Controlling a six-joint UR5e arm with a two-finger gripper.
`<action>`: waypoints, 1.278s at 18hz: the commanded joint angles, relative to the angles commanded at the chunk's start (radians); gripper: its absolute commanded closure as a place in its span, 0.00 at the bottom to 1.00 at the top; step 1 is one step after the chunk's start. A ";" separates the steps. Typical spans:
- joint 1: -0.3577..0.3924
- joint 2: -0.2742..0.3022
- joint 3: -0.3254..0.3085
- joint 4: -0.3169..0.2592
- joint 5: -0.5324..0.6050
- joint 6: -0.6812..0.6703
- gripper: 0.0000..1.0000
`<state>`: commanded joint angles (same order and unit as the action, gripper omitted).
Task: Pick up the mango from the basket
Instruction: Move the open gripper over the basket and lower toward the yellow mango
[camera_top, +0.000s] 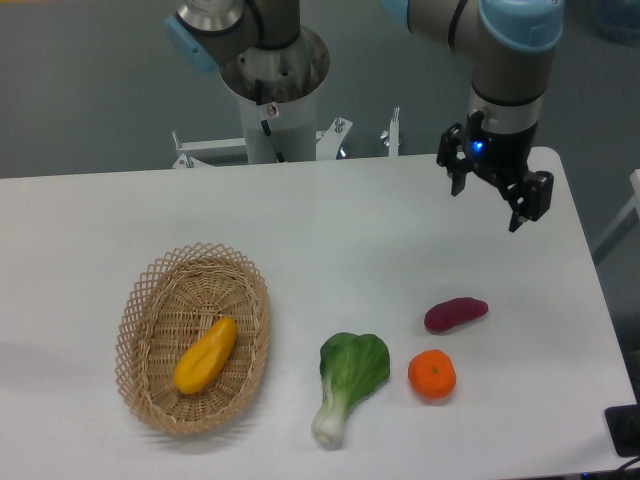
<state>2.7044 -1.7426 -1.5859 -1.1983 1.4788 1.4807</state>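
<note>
The yellow-orange mango (205, 355) lies slanted inside the oval tan wicker basket (150, 300) at the table's front left. My gripper (487, 204) hangs above the far right part of the table, well away from the basket. Its two dark fingers are spread apart with nothing between them, so it is open.
A purple sweet potato (455, 314) and a round orange tangerine (432, 374) lie at the front right, below the gripper. A green bok choy (349, 378) lies between them and the basket. The robot base (272, 80) stands behind the table's back edge.
</note>
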 joint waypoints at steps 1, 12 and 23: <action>-0.002 0.005 -0.021 0.028 0.000 -0.046 0.00; -0.265 -0.035 -0.066 0.108 -0.003 -0.545 0.00; -0.503 -0.182 -0.089 0.229 -0.031 -0.706 0.00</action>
<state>2.2015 -1.9249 -1.6751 -0.9696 1.4480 0.7746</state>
